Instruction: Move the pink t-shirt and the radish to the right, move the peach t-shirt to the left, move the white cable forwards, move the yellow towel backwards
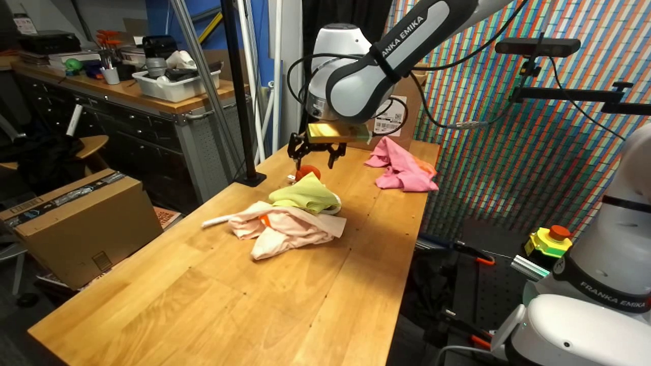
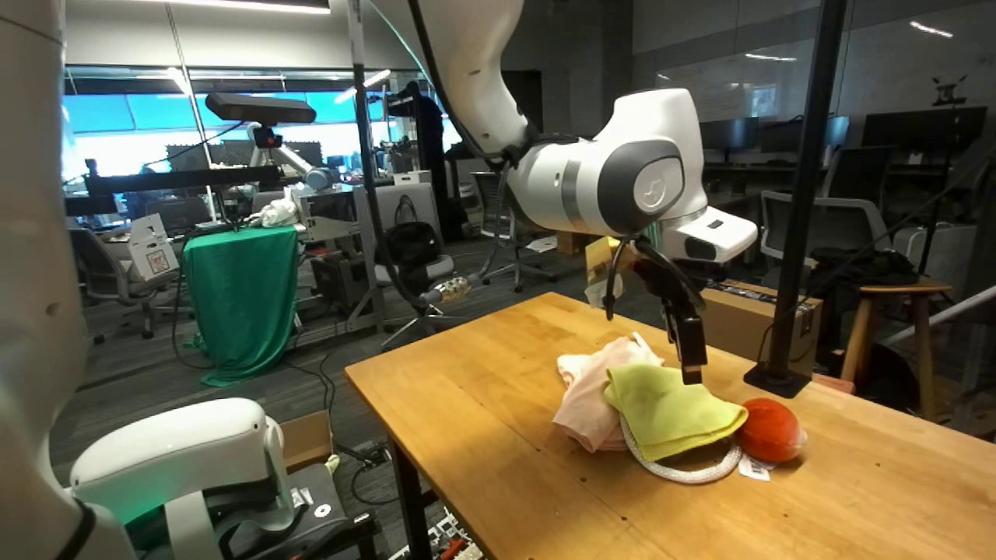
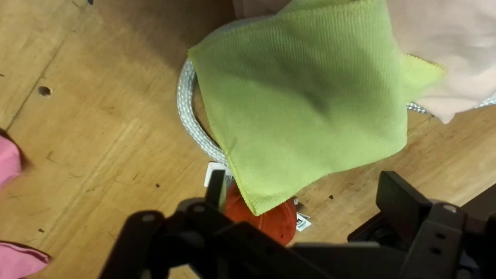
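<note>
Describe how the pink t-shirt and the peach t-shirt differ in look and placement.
Colour: the pink t-shirt is bright pink; the peach t-shirt is much paler.
Placement: the pink t-shirt lies apart from the towel and cable; the peach t-shirt overlaps with the towel and lies over part of the cable.
Shared: both are crumpled on the table.

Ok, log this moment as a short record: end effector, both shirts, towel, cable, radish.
end effector: open, above the table, nothing held
pink t-shirt: crumpled, apart from all others listed
peach t-shirt: crumpled, touching the yellow towel
yellow towel: partly over the white cable
white cable: curved, loop emerging from under the yellow towel
radish: next to the yellow towel, white tag visible
</note>
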You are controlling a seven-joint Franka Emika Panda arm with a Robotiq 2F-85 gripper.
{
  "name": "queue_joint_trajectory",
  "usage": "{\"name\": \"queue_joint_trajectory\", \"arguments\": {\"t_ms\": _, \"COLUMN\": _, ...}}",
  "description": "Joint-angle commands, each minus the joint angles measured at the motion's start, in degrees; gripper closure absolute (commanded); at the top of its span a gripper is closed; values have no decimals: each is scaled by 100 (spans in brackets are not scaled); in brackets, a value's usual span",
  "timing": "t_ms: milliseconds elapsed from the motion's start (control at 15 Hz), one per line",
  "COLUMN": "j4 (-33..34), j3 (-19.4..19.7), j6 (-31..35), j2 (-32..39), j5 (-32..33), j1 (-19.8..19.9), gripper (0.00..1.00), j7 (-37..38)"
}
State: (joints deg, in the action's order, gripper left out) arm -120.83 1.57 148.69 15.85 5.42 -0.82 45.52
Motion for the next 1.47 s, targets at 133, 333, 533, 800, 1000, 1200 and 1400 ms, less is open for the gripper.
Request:
{"name": "queue_joint_trajectory", "arguments": {"t_ms": 133, "j4": 889, "j3": 339, "j6": -303, "j2": 666, "j5": -76, "j1": -175, "gripper": 0, "j7": 44}}
{"name": "queue_joint_trajectory", "arguments": {"t_ms": 333, "j4": 1110, "j3": 439, "j6": -460, "j2": 888, "j5": -114, "j1": -178, "gripper": 0, "j7": 46}}
{"name": "queue_joint_trajectory", "arguments": {"t_ms": 533, "j4": 1198, "j3": 492, "j6": -567, "j2": 1040, "j5": -158, "j1": -188, "gripper": 0, "j7": 75}}
{"name": "queue_joint_trajectory", "arguments": {"t_ms": 800, "j4": 1288, "j3": 504, "j6": -683, "j2": 1198, "j5": -245, "j1": -186, "gripper": 0, "j7": 72}}
{"name": "queue_joint_trajectory", "arguments": {"t_ms": 1000, "j4": 1378, "j3": 518, "j6": -764, "j2": 1313, "j5": -306, "j1": -185, "gripper": 0, "j7": 84}}
{"name": "queue_joint_trajectory", "arguments": {"t_ms": 1200, "j4": 1513, "j3": 574, "j6": -827, "j2": 1428, "j5": -281, "j1": -197, "gripper": 0, "j7": 134}}
{"name": "queue_joint_trajectory", "arguments": {"t_ms": 1400, "j4": 1700, "j3": 657, "j6": -849, "j2": 1589, "j5": -253, "j1": -198, "gripper": 0, "j7": 203}}
